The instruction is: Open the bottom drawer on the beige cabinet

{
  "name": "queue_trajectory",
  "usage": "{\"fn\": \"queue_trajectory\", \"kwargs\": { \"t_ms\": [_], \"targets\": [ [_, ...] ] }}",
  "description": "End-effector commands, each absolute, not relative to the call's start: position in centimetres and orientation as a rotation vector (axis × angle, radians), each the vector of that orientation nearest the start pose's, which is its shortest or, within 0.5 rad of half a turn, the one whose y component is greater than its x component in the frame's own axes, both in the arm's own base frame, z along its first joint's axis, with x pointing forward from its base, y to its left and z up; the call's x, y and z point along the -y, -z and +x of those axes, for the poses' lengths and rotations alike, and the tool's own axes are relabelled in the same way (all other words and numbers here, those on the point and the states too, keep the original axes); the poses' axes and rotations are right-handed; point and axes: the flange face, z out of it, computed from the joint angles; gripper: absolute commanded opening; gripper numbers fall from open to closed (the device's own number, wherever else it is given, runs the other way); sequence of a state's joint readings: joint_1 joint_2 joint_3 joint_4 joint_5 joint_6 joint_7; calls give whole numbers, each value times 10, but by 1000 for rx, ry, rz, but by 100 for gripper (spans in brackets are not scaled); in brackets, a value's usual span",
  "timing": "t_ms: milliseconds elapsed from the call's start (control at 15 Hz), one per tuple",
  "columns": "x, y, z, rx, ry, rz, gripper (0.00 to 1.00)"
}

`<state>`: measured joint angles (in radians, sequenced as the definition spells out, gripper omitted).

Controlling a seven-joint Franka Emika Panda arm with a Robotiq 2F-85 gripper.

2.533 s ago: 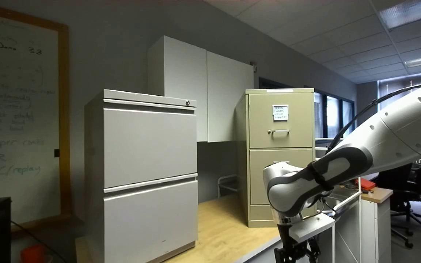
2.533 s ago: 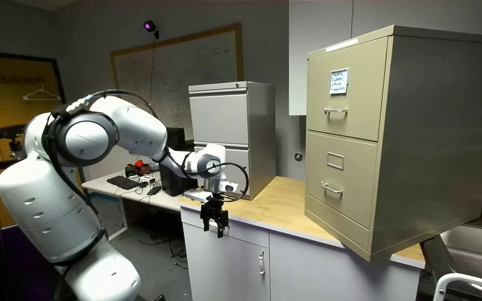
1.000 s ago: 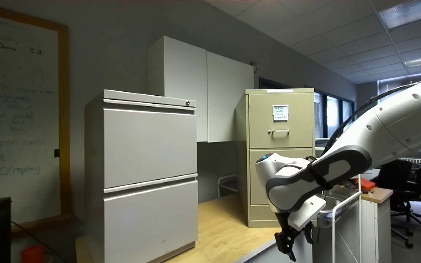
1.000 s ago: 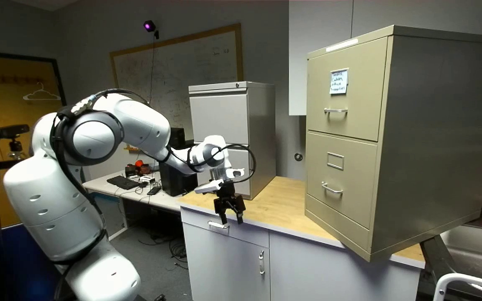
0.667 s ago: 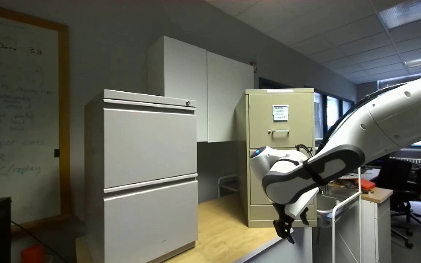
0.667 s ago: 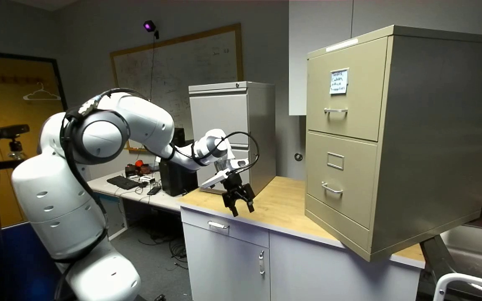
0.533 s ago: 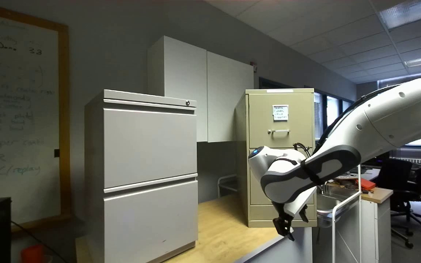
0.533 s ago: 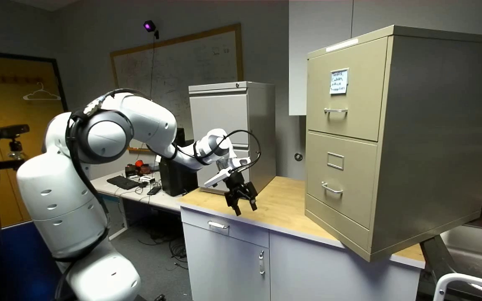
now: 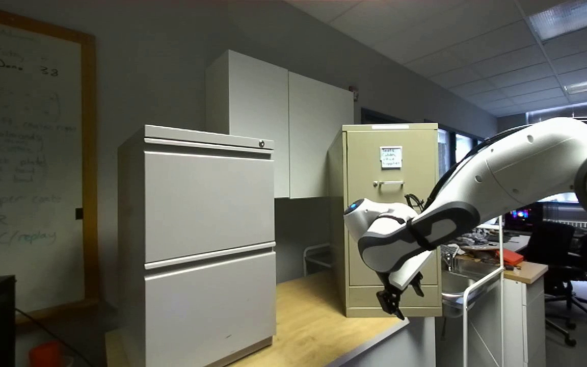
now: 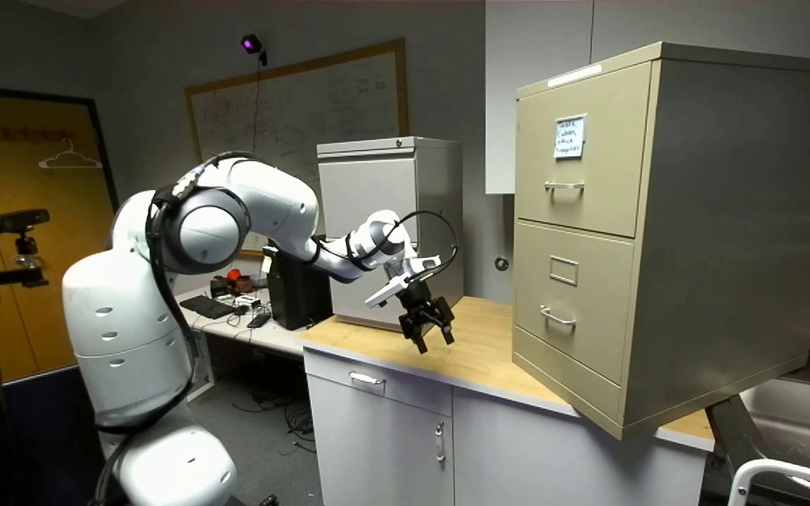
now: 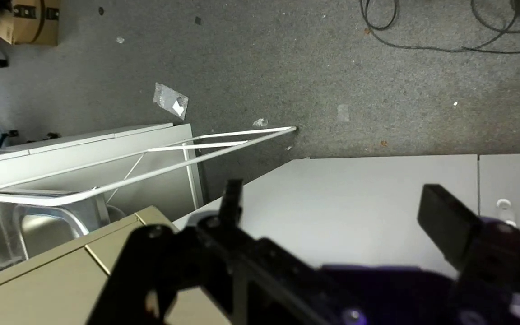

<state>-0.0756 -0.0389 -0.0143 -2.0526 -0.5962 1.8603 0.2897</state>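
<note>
Your gripper [image 10: 436, 343] is hanging wide-jawed; beige cabinet [image 10: 665, 239] standing at its two o'clock in an exterior view; bottom drawer [image 10: 577, 295] sitting closed.

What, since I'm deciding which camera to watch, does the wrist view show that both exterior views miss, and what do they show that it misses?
Only the wrist view shows part of a cardboard box and a pale packet on the floor.
Only the exterior views, both of them, show the whiteboard, the white wall cupboards and the handwritten label on the beige cabinet.
All three share the beige cabinet itself, the white tubular frame and the open gripper.
</note>
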Motion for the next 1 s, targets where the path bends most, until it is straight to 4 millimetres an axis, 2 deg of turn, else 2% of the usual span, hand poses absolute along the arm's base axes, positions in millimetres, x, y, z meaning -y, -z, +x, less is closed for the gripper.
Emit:
{"fn": "queue_trajectory", "kwargs": {
  "t_ms": [0,267,467,800,933],
  "targets": [
    [110,-481,542,240,81,2527,100],
    [131,-509,555,251,-7,2481,100],
    [141,-525,569,182,-104,2455,100],
    [142,-537,601,32,-245,2419,100],
    [133,-540,619,-25,-276,2407,100]
  ]
}}
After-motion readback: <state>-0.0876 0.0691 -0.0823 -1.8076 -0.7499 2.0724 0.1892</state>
